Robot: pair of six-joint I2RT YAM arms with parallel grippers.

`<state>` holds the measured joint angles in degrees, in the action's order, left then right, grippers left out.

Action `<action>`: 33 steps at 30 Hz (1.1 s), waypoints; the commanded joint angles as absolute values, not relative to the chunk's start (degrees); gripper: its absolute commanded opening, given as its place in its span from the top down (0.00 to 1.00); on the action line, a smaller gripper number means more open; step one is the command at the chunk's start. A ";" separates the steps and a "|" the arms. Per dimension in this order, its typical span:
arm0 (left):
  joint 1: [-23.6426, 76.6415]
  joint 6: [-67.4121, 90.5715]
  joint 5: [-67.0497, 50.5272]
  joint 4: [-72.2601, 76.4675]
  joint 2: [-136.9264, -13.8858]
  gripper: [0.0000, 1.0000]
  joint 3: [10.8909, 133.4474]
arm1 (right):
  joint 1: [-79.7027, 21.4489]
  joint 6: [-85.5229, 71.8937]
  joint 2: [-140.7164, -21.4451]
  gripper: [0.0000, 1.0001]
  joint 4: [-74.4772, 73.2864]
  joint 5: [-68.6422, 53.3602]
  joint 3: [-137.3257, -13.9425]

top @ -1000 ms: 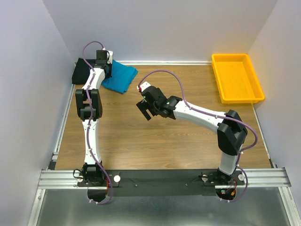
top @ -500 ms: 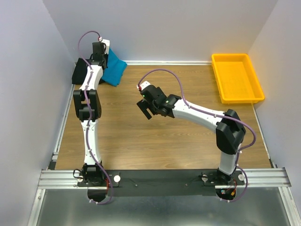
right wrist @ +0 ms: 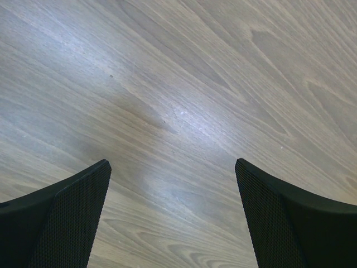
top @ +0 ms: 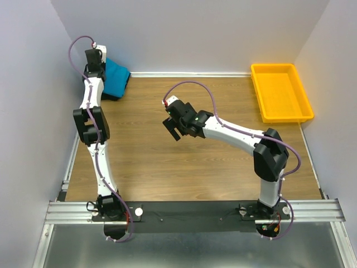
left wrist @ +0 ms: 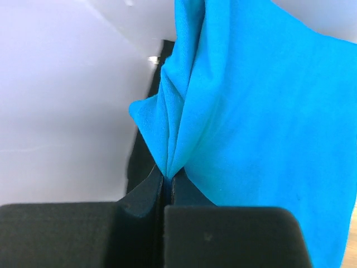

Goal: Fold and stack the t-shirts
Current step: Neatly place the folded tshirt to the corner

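A second ago the teal shirt (top: pixel 114 78) lay spread on the table (top: pixel 167 162), well left of the tray (top: pixel 280 92) and just on the tray side of the black shirt (left wrist: pixel 140 167). Since then the left arm has swung further away from the tray, toward the far corner. The teal shirt has come with it and now hangs bunched over the black shirt, against the left wall (top: pixel 33 111).

The left gripper (left wrist: pixel 166 184) is clamped tight on a gathered fold of the teal cloth, which fans out from its fingertips. The black shirt shows only as a dark strip between that cloth and the wall and as a rim along the cloth's near and tray-side edges.

The right arm has barely moved. The right gripper (top: pixel 174 133) hovers over bare wood left of the tray and nearer the arm bases, with its fingers (right wrist: pixel 67 212) spread wide and nothing between them.

The table is brown wood grain with a soft sheen. The yellow tray sits at the table's far right corner. Pale, plain walls close in the left, back and right sides, and a metal rail (top: pixel 195 211) along the near edge carries both arm bases.
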<state>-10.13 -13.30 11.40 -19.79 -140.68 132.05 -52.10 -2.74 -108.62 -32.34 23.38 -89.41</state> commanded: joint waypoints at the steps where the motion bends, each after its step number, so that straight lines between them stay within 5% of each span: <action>1: -12.04 -16.25 8.88 -16.80 -138.07 1.00 134.82 | -51.77 -3.78 -110.65 0.01 -34.63 25.49 -91.67; 9: -12.22 -20.83 10.98 -11.79 -143.35 0.89 132.98 | -51.77 -4.04 -112.76 0.01 -36.21 24.79 -93.78; 12: -12.13 -20.92 11.25 -8.18 -145.02 0.56 131.84 | -51.77 -4.13 -113.11 0.01 -36.83 24.78 -94.13; 17: -11.95 -17.94 12.48 -6.33 -144.15 0.32 131.57 | -51.68 -4.48 -113.20 0.01 -37.35 25.66 -94.39; 33: -5.02 9.73 2.81 -1.23 -116.67 0.30 104.70 | -34.03 -19.85 -95.75 0.02 -37.27 27.86 -80.35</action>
